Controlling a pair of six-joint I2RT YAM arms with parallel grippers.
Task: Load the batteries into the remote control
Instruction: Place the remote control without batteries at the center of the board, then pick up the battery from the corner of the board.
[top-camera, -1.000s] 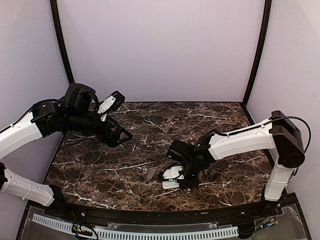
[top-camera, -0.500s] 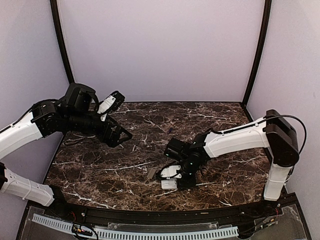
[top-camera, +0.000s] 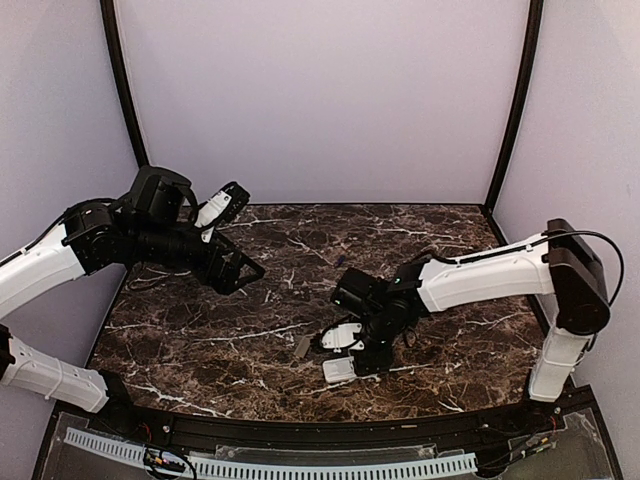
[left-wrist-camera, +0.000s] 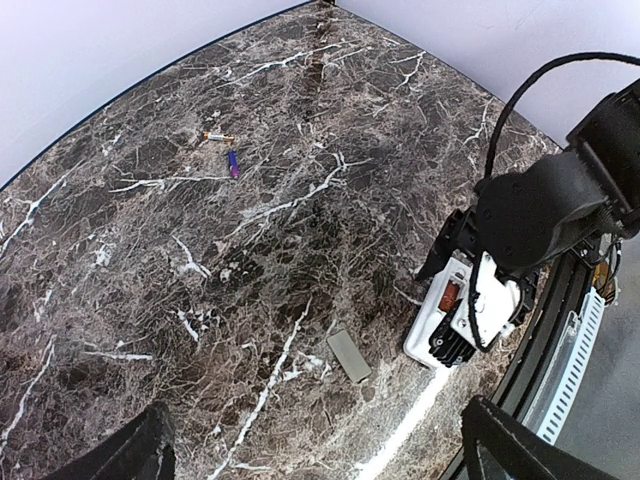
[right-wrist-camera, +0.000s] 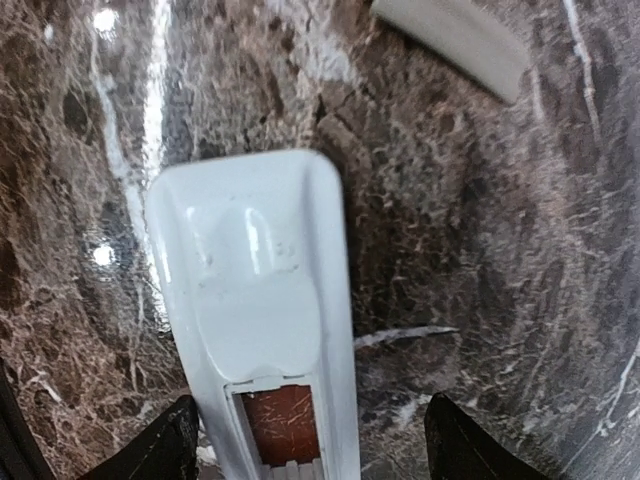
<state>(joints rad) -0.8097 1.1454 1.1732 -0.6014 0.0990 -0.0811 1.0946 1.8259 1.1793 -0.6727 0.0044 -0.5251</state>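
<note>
The right gripper (right-wrist-camera: 312, 432) hangs released, jaws straddling the remote (right-wrist-camera: 250, 290); grey cover (right-wrist-camera: 452, 40) at one o'clock. The left gripper (left-wrist-camera: 320, 445) is spread wide.

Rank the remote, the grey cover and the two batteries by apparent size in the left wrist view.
1. Remote, partly hidden.
2. Grey cover.
3. Purple battery and second battery, alike; both lie farther off.
</note>
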